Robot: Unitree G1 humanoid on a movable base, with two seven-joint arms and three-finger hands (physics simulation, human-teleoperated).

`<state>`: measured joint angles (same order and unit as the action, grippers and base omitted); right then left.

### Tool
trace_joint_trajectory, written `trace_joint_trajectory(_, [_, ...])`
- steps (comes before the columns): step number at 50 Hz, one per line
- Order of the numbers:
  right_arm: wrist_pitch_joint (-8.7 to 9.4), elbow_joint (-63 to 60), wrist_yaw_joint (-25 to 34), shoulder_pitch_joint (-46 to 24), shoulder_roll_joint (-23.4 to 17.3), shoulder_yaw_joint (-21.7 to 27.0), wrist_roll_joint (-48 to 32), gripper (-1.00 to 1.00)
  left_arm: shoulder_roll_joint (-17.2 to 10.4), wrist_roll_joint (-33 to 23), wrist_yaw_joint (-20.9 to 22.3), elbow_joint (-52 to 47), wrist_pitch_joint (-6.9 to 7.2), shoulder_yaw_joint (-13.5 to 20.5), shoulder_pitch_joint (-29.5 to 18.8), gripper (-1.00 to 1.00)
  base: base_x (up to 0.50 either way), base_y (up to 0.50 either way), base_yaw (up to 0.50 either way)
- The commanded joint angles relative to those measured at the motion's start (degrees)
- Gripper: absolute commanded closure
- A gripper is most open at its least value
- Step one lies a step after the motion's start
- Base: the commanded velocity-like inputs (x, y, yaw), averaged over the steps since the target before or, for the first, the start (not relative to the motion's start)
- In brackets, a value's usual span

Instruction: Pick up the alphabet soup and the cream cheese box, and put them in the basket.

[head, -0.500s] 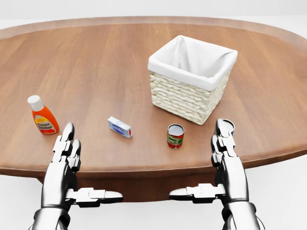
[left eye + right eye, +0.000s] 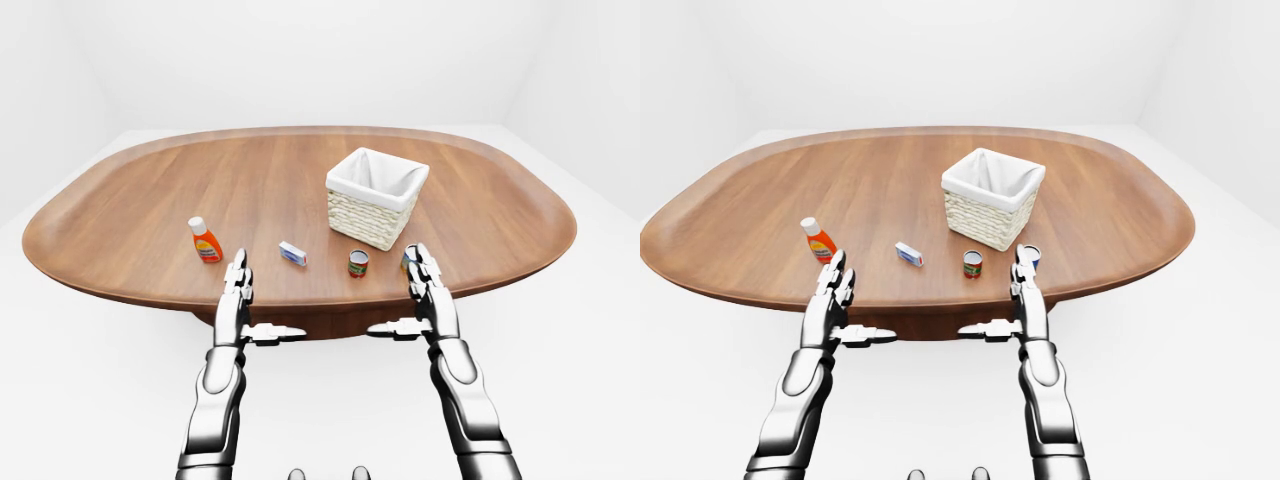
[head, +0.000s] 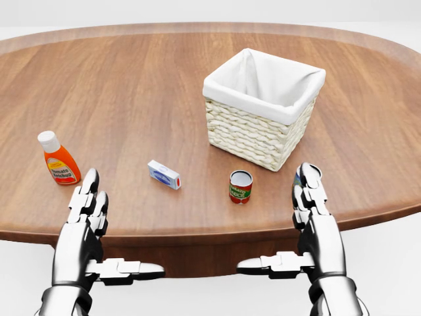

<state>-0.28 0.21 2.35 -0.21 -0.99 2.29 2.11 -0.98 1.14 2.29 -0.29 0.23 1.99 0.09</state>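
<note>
Both hands are raised at the table's near edge, holding nothing. The left hand [image 3: 85, 224] has its fingers straight and its thumb stuck out sideways; the right hand [image 3: 312, 220] mirrors it. Just left of the right fingertips stands the tomato sauce [image 3: 241, 186], a small upright can with a red and green label and a pale lid. Right behind those fingertips a second can [image 2: 1030, 256] peeks out, mostly hidden, so its label is hard to read. Up and right of the left fingertips lies the cream cheese box [image 3: 164, 174], flat, white and blue. Beyond the right fingers sits the basket [image 3: 260, 108], woven, lined in white cloth.
</note>
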Motion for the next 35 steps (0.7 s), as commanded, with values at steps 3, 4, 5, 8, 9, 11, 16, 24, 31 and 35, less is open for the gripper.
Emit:
trace_joint_trajectory(3, [0.52,-0.2,0.5,0.0,-0.1,0.2,1.0,-1.0,-0.1,0.1,0.2,0.2,-0.07,0.1,-0.1,-1.0,0.0,0.0,0.0])
trace_joint_trajectory(4, [0.48,-0.1,0.6,0.0,-0.1,0.2,1.0,-1.0,-0.1,0.1,0.2,0.1,-0.05,0.1,-0.1,-1.0,0.0,0.0,0.0])
trace_joint_trajectory(5, [0.64,-0.5,0.7,0.2,-0.1,0.0,1.0,-1.0,-0.1,0.1,0.2,0.0,0.0,0.1,0.0,-1.0,0.0,0.0,0.0])
trace_joint_trajectory(8, [0.31,-0.1,0.8,0.0,-0.1,0.1,1.0,-1.0,0.0,0.1,0.2,-0.4,0.23,0.1,0.1,-1.0,0.0,0.0,0.0])
trace_joint_trajectory(9, [0.52,-0.3,0.8,0.1,0.0,0.0,1.1,-1.0,-0.1,0.1,0.2,-0.1,0.07,0.1,0.1,-1.0,0.0,0.0,0.0])
trace_joint_trajectory(11, [0.59,-0.4,0.8,0.1,0.0,0.0,1.1,-1.0,-0.1,0.2,0.3,0.4,-0.36,0.2,-0.1,-1.0,0.0,0.0,0.0])
trace_joint_trajectory(16, [0.3,0.1,0.9,0.0,-0.1,0.0,0.9,-1.0,0.0,0.1,0.2,-0.4,0.33,0.0,0.1,-1.0,0.0,0.0,0.0])
trace_joint_trajectory(24, [0.41,0.0,0.7,0.0,-0.1,0.0,0.7,-1.0,-0.2,0.2,0.3,1.1,-0.62,0.3,-0.5,-1.0,0.0,0.0,0.0])
trace_joint_trajectory(31, [0.63,-0.4,0.7,0.2,0.0,-0.1,0.5,-1.0,-0.1,0.1,0.2,-0.2,0.18,0.1,0.0,-1.0,0.0,0.0,0.0])
trace_joint_trajectory(35, [0.13,0.4,0.7,0.0,-0.1,0.0,0.6,-1.0,-0.1,0.1,0.2,0.1,-0.01,0.1,-0.1,-1.0,0.0,0.0,0.0])
